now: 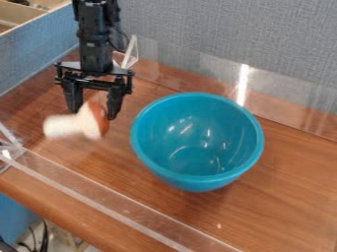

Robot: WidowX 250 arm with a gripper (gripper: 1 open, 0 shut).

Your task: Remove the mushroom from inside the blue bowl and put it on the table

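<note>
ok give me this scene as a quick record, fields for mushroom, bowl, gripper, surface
mushroom: small toy mushroom with cream-white stem and reddish-brown cap, outside the bowl, blurred, just below the gripper; table contact unclear
bowl: round deep glossy blue plastic bowl, upright, nothing inside
gripper: black two-fingered gripper, open, left of the bowl in view
surface: reddish-brown wood-grain tabletop

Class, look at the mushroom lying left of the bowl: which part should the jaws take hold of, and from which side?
From above, I'd close the jaws across the pale stem of the mushroom. The stem is long and narrower than the rounded cap, and it points away from the bowl, leaving room on both sides.
</note>
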